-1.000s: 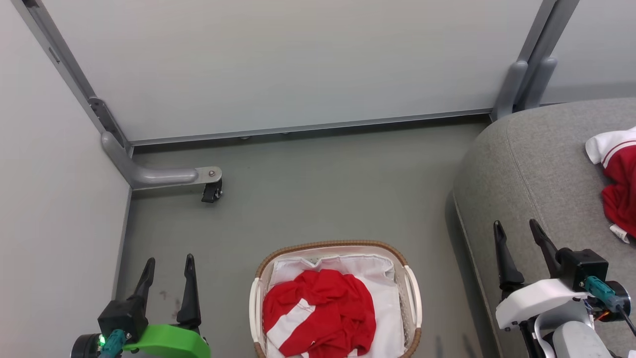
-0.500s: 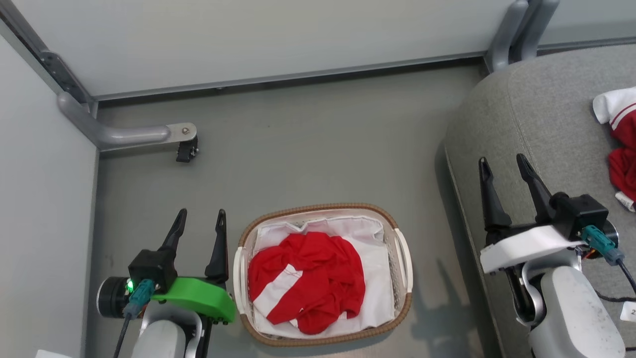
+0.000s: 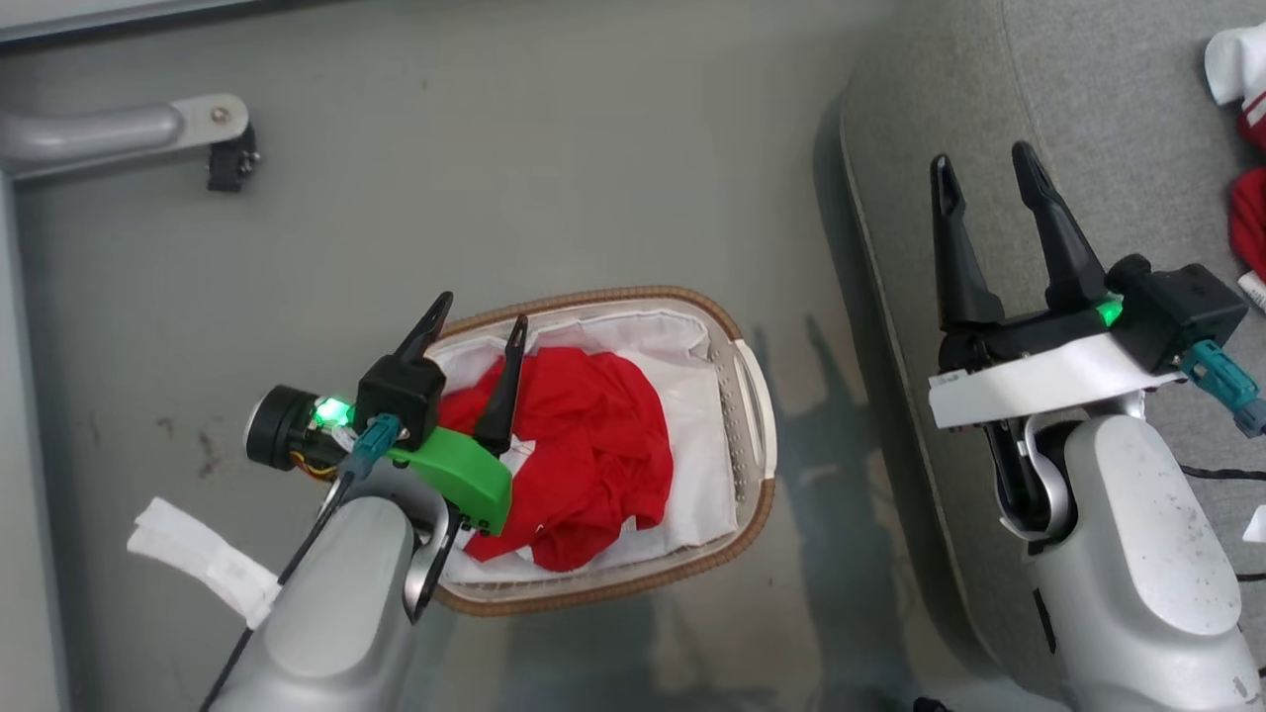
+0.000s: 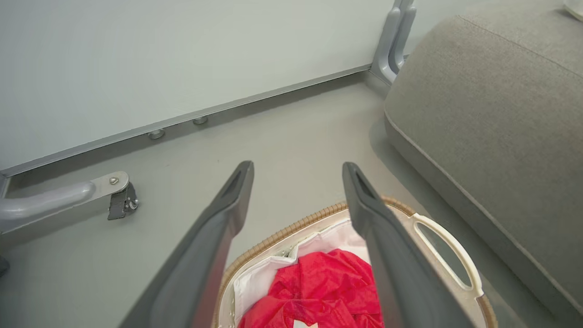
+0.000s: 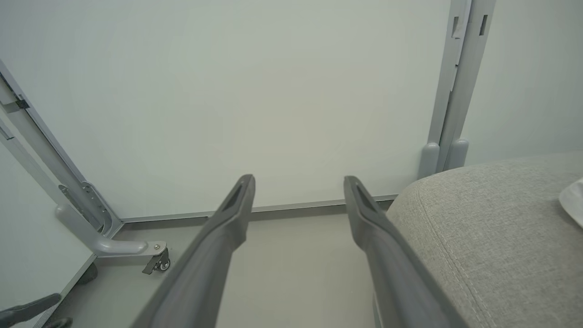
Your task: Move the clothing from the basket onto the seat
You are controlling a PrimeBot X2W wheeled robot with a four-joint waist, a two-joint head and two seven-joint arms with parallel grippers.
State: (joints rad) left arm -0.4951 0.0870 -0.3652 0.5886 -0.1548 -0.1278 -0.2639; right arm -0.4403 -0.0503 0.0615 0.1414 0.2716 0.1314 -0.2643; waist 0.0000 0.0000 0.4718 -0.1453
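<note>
Red clothing (image 3: 584,455) lies bunched in the basket (image 3: 727,326), on its white liner; the left wrist view looks down on this clothing (image 4: 328,291) and the basket (image 4: 446,246) rim. My left gripper (image 3: 480,311) hangs open over the basket's left side, one finger above the red fabric, nothing between its fingers. My right gripper (image 3: 979,163) stands open and empty over the left edge of the grey seat (image 3: 1088,119). More red and white clothing (image 3: 1248,208) lies on the seat at the right edge. The right wrist view shows the seat (image 5: 496,228) corner.
A grey panel leg with a caster (image 3: 223,158) stands at the upper left of the floor. White partition walls (image 5: 227,91) close the space behind. A white strip of fabric (image 3: 203,559) hangs by my left forearm. Bare floor lies between the basket and the seat.
The head camera has tilted down, so everything slid up the picture. My left gripper has swung right, from beside the basket to over its left side. Both grippers stay open.
</note>
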